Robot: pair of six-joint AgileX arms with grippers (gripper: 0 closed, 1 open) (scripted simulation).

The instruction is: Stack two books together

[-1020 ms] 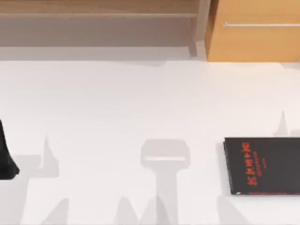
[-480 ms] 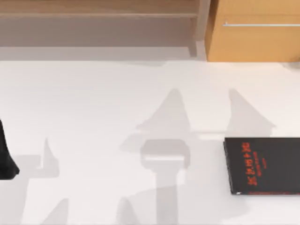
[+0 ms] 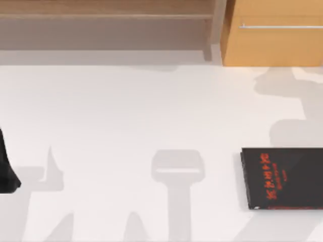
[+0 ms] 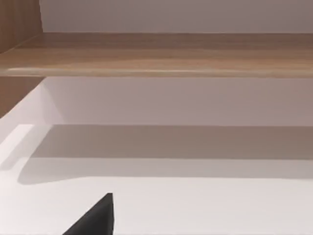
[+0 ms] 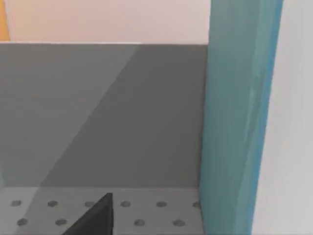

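So far the stack is not made: the black book (image 3: pixel 282 178) is lying flat and alone on the white table (image 3: pixel 126 111), at the table's right side, with nothing resting on it. I am judging the task as early-to-middle, since the second book still has to arrive on top of this one.

The teal book (image 5: pixel 239 122) is showing up close in my right wrist view as a tall upright slab, standing on edge beside a grey wall and above a grey floor dotted with small holes. That looks like a shelf or holder well apart from the black book; which one, I cannot tell. My right gripper (image 5: pixel 93 218) is appearing as one dark fingertip just beside the teal book; I cannot tell whether its fingers are open, closed or gripping the book.

My left gripper (image 4: pixel 95 218) is parked far from the black book, at the table's left side, facing a wooden shelf (image 4: pixel 156 54); its finger state I also cannot tell.

Materials: the black book is thin, matte and sharp-cornered, with red lettering on its cover. The teal book is thicker, smooth and flat-faced. The table is a plain matte white; behind the black book a wooden cabinet (image 3: pixel 275 45) with a thin metal handle is standing.
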